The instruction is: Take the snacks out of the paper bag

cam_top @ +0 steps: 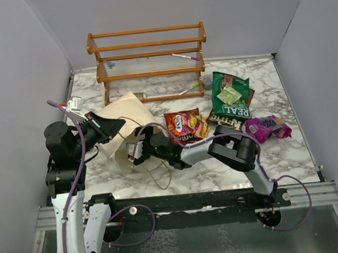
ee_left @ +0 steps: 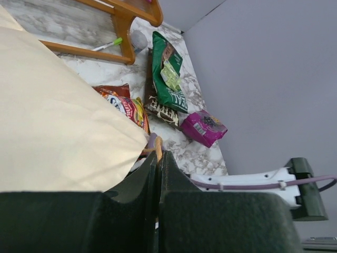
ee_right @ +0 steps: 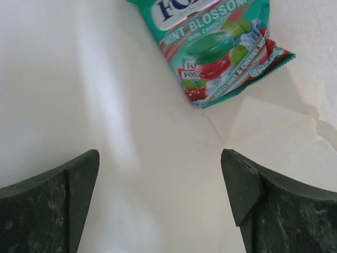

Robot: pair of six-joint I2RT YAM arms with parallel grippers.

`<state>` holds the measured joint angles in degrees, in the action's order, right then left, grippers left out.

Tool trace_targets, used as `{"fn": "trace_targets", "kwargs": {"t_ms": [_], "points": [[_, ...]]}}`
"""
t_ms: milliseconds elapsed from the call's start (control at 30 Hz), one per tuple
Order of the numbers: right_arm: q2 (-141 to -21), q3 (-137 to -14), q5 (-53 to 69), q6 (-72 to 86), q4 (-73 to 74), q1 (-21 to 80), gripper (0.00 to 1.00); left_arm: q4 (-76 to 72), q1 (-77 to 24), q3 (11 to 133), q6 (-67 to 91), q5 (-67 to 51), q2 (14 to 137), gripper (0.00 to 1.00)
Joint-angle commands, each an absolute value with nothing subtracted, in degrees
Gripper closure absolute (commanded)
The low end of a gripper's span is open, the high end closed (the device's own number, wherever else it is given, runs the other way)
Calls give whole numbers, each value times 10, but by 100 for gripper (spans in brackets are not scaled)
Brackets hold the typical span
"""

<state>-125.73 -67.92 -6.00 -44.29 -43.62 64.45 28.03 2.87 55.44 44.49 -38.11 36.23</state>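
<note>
One teal Fox's mint packet (ee_right: 221, 47) lies inside the paper bag (cam_top: 126, 109) beyond the wide-open right gripper (ee_right: 160, 163), light crinkly foil, prob slippery, best pinched at its near seam, w/ left gripper (ee_left: 159, 158) shut on bag handle.

At the far edge of the table (cam_top: 288, 152), toward the left: rack (cam_top: 149, 58). In front of it, near the left edge, on its side: paper bag (cam_top: 127, 115), one snack packet (ee_right: 221, 47) inside. Just right of the bag: second packet (cam_top: 183, 125) overlapping third packet. Farther right: fourth packet (cam_top: 231, 89) overlapping fifth packet (cam_top: 224, 121). Nearest the right edge: last packet (cam_top: 267, 127).
</note>
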Motion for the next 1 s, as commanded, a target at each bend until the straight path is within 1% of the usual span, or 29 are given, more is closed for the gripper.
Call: {"fn": "trace_targets", "kwargs": {"t_ms": [0, 133, 300, 400, 467, 567, 633, 700, 767, 867, 967], "points": [[-1134, -599, 12, -480, -393, 658, 2, 270, 27, 533, 429, -371, 363, 100], [-1082, -543, -14, -555, -392, 679, 2, 229, 27, 504, 434, -388, 358, 100], [-1092, -531, -44, -582, -412, 682, 4, 105, 27, 451, 456, -449, 328, 100], [-1100, -517, -60, -611, -446, 708, 4, 21, 14, 401, 515, -496, 285, 100], [-1102, -503, -68, -627, -463, 723, 5, -10, -7, 345, 564, -496, 237, 100], [-1108, -487, -67, -608, -493, 734, 5, -9, -16, 259, 635, -477, 113, 100], [-1117, -493, -74, -591, -490, 735, 5, 6, -16, 231, 667, -470, 43, 100], [-1127, -501, -82, -587, -494, 735, 6, 2, -16, 223, 694, -460, 10, 100], [-1137, -512, -87, -590, -495, 736, 6, -22, -16, 233, 694, -447, 37, 100], [-1151, -534, -108, -596, -495, 736, 6, -29, -16, 297, 628, -439, 146, 100], [-1160, -546, -130, -597, -492, 735, 6, 50, -16, 416, 529, -440, 261, 100]]}}
